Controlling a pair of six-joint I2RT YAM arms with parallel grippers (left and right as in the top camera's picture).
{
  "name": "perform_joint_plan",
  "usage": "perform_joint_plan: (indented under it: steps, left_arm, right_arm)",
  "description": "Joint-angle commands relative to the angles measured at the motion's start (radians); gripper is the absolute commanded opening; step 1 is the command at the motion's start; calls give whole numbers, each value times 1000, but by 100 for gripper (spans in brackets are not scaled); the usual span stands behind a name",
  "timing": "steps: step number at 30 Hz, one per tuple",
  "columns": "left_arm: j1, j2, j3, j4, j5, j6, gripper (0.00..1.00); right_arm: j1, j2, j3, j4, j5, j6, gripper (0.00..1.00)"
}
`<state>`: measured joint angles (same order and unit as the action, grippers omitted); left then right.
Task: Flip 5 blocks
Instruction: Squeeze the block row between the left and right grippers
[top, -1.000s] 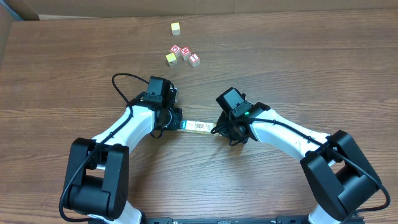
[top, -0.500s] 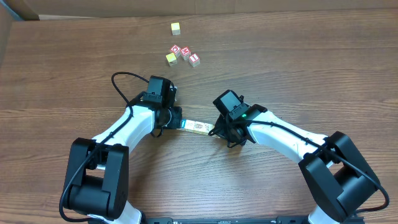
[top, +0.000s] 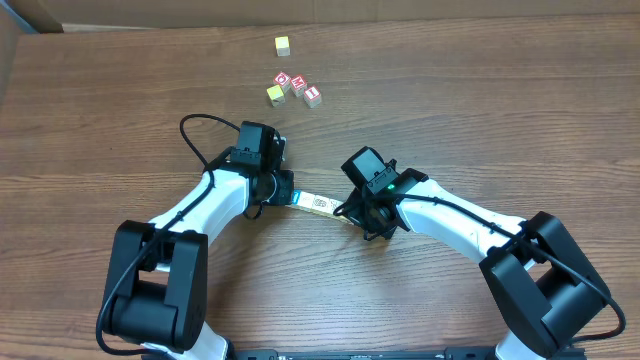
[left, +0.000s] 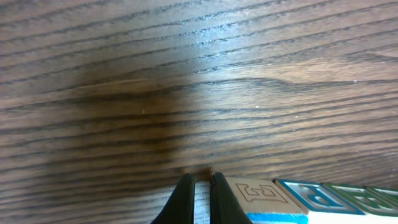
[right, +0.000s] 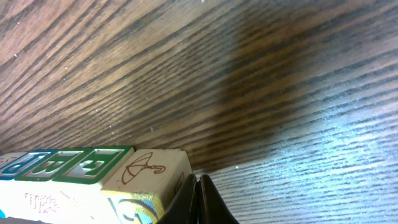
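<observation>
Blocks lie in a touching row at the centre of the desk. Left gripper, fingers clenched empty, touches the row's 9 o'clock end. Right gripper, likewise clenched empty, touches the 3 o'clock end. Loose cubes sit at 12 o'clock.

From overhead we see only the middle of the row of blocks; its ends hide under the left gripper and right gripper, its prints too small to read. Both wrist views crop it at the bottom edge.
</observation>
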<state>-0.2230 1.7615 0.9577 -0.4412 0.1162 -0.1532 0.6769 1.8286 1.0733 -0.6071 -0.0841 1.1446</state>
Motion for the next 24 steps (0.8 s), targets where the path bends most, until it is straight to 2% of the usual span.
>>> perform_joint_plan:
  steps: [1, 7, 18, 24]
  left_arm:
    - [-8, 31, -8, 10, 14, 19, 4]
    - [-8, 31, -8, 31, 14, 20, 4]
    - [-8, 31, -8, 60, 16, 23, 4]
    - [-8, 40, -8, 68, 15, 23, 4]
  right_arm:
    - [9, 3, -7, 0, -9, 16, 4]
    - [9, 3, -7, -5, -39, 64, 4]
    - [14, 3, -7, -11, -52, 70, 4]
    - [56, 3, -7, -7, -37, 157, 4]
